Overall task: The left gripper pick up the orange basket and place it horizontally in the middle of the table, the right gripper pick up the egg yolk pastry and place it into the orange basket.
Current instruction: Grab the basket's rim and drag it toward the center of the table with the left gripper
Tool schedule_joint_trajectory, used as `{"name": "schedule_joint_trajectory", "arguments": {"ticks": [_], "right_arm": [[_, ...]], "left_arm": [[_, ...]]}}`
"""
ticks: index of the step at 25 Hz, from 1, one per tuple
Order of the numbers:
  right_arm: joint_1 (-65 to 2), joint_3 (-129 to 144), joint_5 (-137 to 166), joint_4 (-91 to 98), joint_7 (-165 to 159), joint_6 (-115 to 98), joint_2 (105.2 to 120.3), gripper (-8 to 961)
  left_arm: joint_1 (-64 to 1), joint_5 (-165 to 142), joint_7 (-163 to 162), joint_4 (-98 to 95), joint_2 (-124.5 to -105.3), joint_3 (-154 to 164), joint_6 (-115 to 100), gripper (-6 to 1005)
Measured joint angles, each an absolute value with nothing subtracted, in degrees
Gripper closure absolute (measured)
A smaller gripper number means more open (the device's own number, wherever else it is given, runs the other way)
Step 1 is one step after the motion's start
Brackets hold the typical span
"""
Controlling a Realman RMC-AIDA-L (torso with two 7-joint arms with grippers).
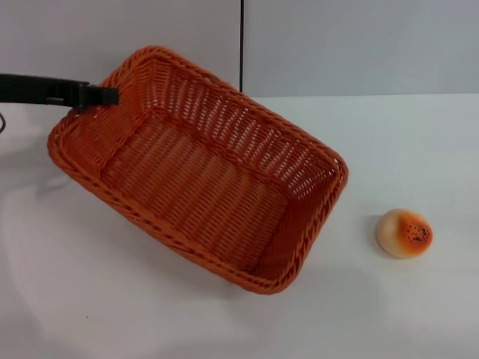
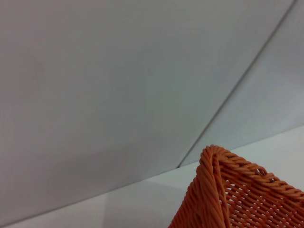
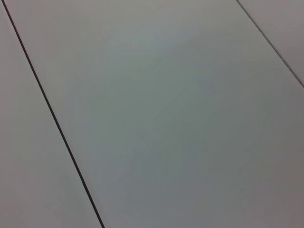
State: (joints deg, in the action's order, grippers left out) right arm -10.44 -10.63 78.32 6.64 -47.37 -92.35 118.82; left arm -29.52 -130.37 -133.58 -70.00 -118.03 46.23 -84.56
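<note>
The orange basket (image 1: 198, 168) lies diagonally across the left and middle of the white table (image 1: 419, 149), its open side up and one end tilted higher. My left gripper (image 1: 101, 95) reaches in from the left edge and is shut on the braided rim at the middle of the basket's left short side. A corner of the orange basket (image 2: 228, 194) shows in the lower right part of the left wrist view. The egg yolk pastry (image 1: 404, 233) sits on the table to the right of the basket, a short gap away. My right gripper is out of view.
A grey wall with a dark vertical seam (image 1: 242, 45) stands behind the table. The right wrist view shows only grey panels and a dark seam (image 3: 52, 118).
</note>
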Motion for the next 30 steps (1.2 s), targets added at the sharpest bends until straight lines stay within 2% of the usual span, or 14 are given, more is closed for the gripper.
{"name": "schedule_joint_trajectory", "arguments": {"ticks": [16, 30], "right_arm": [[-10.9, -10.6, 78.4, 6.2, -47.4, -92.2, 118.8, 231], [-11.1, -10.6, 79.0, 6.2, -47.4, -91.0, 118.74, 239]], "left_arm": [[-16.2, -113.7, -134.2, -68.9, -117.81, 43.3, -84.1, 827], [-13.0, -106.7, -131.8, -59.9, -117.79, 35.9, -85.1, 816]]}}
